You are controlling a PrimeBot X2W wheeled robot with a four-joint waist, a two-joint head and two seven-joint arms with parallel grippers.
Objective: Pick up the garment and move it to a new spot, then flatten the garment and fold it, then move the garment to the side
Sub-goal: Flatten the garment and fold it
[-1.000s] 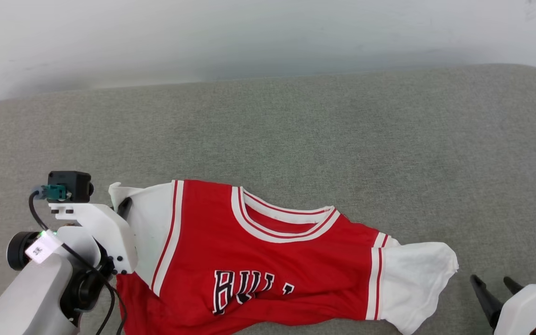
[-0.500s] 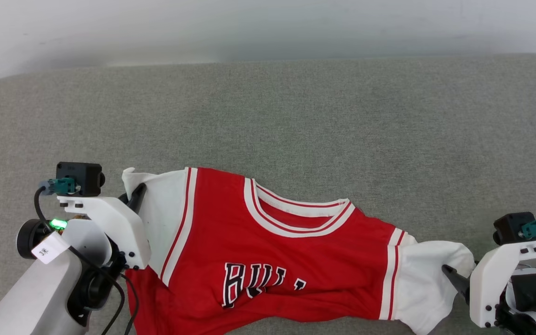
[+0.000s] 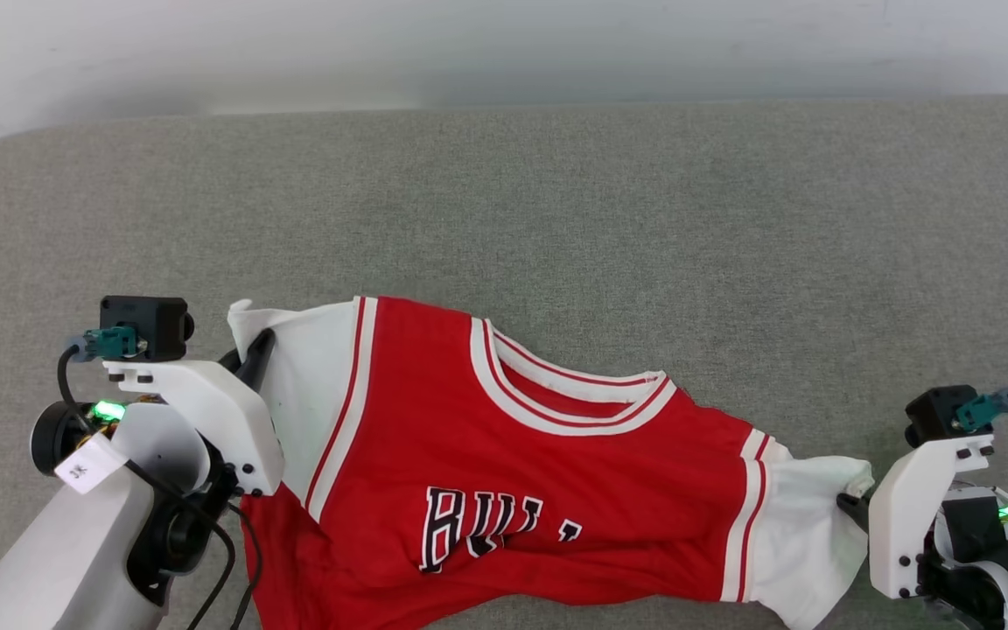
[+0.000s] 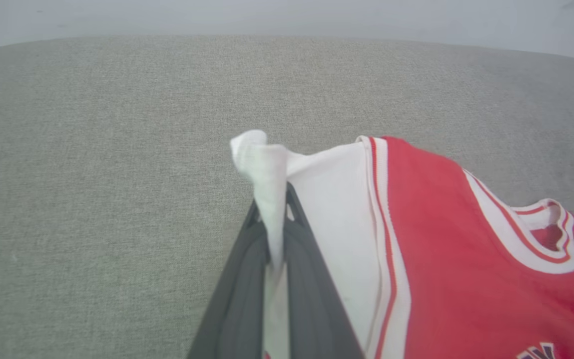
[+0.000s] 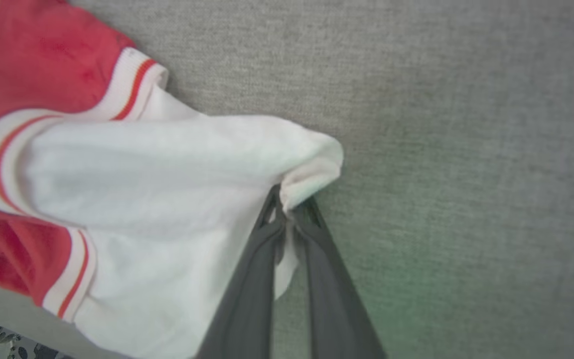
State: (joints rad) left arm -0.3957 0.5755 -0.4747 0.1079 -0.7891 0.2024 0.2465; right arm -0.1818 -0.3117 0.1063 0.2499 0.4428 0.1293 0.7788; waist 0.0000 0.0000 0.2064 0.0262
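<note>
Here's the garment (image 3: 504,490), a red jersey, spread chest-up across the near part of the grey fabric-covered counter (image 3: 556,219), and it's held from both sides. Its lower part runs off the bottom of the head view. The striped collar (image 3: 574,398) faces the pale wall (image 3: 469,44) at the far side, and the tops of black letters (image 3: 486,529) with white outlines show across the chest.

Over on the left, the left end effector (image 3: 250,350) is pinched tight on the outer edge of the white left sleeve (image 3: 303,385). In the left wrist view the two dark fingers are pressed together with a thin fold of white cloth between them, and a little tuft pokes up past the tips.

On the other side, the right end effector (image 3: 850,506) has its grip too. In the right wrist view its fingers (image 5: 262,279) are nearly closed on the bunched hem of the white right sleeve (image 3: 797,534), and a scrap of cloth shows in the narrow gap between them. That sleeve is puffed and rumpled, and its red-and-white trim sits just inboard.

The jersey runs at a slant between the two grips, with the left shoulder farther from the robot than the right. The red body is creased across the lower chest. The cloth is not lifted clear of the counter.
</note>
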